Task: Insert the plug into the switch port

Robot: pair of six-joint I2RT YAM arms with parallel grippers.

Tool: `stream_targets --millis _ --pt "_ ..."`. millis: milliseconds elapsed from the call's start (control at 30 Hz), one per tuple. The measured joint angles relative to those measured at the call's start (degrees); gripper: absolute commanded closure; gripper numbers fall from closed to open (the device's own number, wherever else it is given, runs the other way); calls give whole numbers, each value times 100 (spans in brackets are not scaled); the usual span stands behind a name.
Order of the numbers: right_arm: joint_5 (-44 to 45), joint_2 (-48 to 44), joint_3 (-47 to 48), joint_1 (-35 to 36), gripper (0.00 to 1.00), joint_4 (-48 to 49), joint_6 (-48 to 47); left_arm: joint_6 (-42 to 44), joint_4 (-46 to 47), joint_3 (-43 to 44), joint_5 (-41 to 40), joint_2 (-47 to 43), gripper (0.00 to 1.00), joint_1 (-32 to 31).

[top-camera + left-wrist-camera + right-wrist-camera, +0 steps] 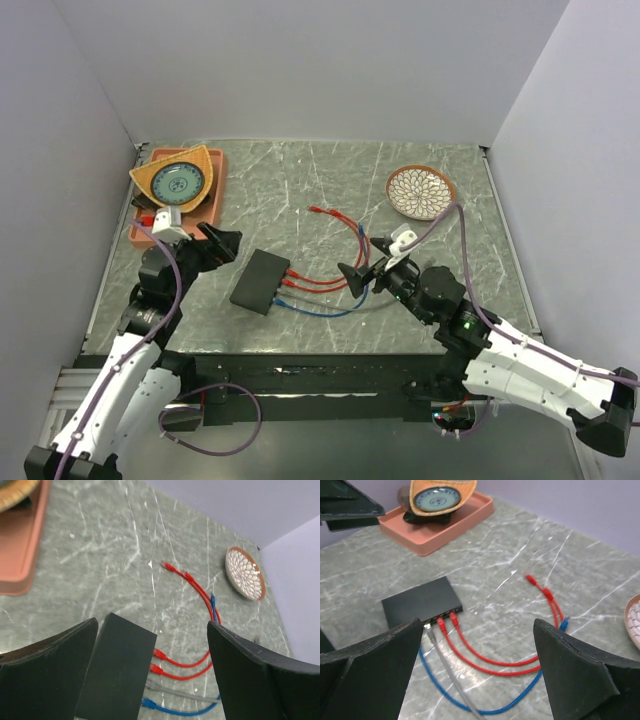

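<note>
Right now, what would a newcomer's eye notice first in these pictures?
A black switch lies mid-table with a blue cable, a grey cable and two red cables plugged into its side; the red ones curl away to loose plugs. The left fingers and right fingers stand open on either side of it. A pink tray sits far left, a patterned plate far right.

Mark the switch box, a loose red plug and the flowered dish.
switch box (262,281): top view, lid centre
loose red plug (532,579): right wrist view, its tip
flowered dish (421,192): top view, patterned centre
</note>
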Motion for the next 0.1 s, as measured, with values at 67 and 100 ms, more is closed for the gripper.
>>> stream_targets --millis 67,100 --pt "81 -20 -66 0 1 162 -120 76 24 -4 -133 -125 4 -2" --pt "160 -26 -90 0 1 223 -164 107 55 -22 -201 -210 4 -2"
